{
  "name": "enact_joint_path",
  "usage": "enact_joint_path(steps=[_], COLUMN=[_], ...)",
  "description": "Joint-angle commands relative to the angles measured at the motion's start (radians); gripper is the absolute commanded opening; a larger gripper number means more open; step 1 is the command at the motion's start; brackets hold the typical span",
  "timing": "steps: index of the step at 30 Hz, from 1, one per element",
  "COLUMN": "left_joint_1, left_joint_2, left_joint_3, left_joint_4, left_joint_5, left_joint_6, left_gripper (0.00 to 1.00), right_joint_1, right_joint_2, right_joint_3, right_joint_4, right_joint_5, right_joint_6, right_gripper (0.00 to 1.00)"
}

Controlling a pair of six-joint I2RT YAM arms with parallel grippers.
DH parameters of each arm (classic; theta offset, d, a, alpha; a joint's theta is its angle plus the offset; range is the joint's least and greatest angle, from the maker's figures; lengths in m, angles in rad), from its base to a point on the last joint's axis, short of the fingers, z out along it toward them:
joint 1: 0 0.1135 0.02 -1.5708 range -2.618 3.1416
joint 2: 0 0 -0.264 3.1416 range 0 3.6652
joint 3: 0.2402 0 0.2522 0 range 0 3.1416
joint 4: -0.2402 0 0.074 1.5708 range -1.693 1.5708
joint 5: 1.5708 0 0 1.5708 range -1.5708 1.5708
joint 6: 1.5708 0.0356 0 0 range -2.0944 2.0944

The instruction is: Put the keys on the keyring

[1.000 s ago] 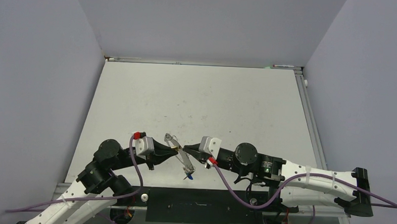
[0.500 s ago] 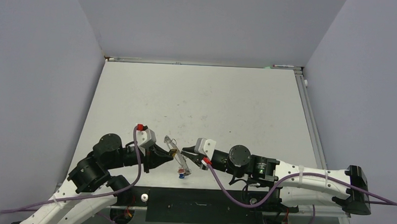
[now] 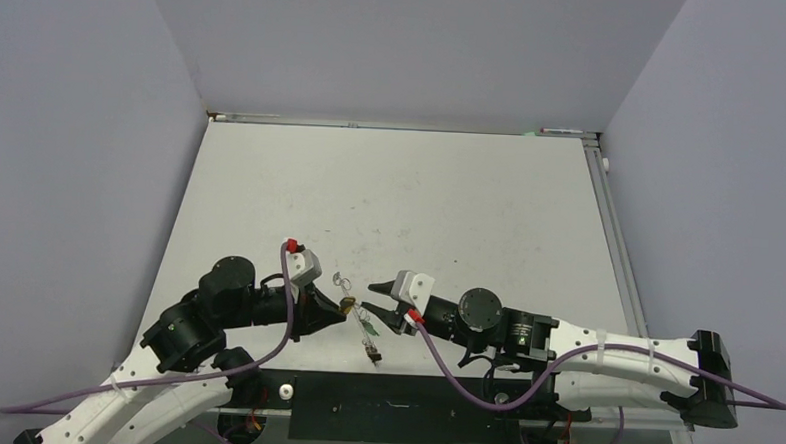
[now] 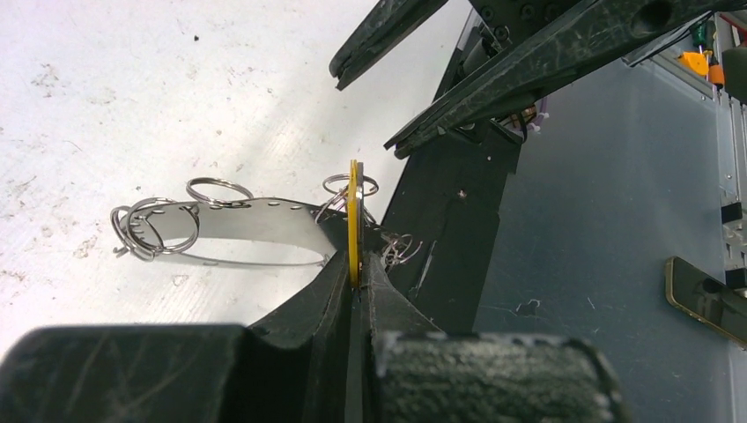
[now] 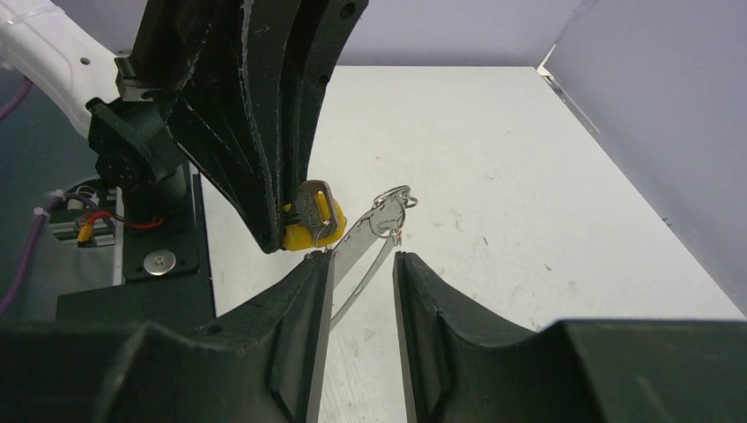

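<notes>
White table [image 3: 420, 203]: left tool [image 3: 343, 314] pinching yellow-tagged key [image 5: 311, 214]; right tool [image 5: 363, 264] parted; both raised, nose-to-nose.

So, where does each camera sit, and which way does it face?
Top external: above and behind the bases, looking down at the table; both arms show.
Left wrist: on the left arm, looking along the left gripper, shut on the yellow-tagged key, toward the keyring.
Right wrist: looking along the open right gripper toward the left one.
Both wrist views share key and keyring.

Shiny thin silver metal keyring [image 4: 255, 220], glossy yellow plastic key tag [image 5: 298, 238], scuffed matt white tabletop [image 3: 400, 192].
</notes>
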Motion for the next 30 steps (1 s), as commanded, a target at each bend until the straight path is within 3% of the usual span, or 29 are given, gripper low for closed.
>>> enact_joint_path(steps=[1, 16, 30], left_joint_1=[-0.006, -0.006, -0.016], left_joint_2=[0.033, 0.153, 0.278], left_joint_3=[0.086, 0.220, 0.336], left_joint_4=[0.028, -0.107, -0.288], left_joint_5=[0.048, 0.098, 0.012], left_joint_6=[0.014, 0.083, 0.071], left_gripper=[0.00, 0.00, 0.00], right_joint_1=[0.003, 0.003, 0.003], right_joint_2=[-0.041, -0.115, -0.128], right_joint_3=[-0.010, -0.001, 0.131], right_joint_4=[0.012, -0.052, -0.201], right_joint_5=[0.025, 0.049, -0.065], right_joint_6=[0.015, -0.016, -0.112], right_gripper=[0.34, 0.39, 0.66])
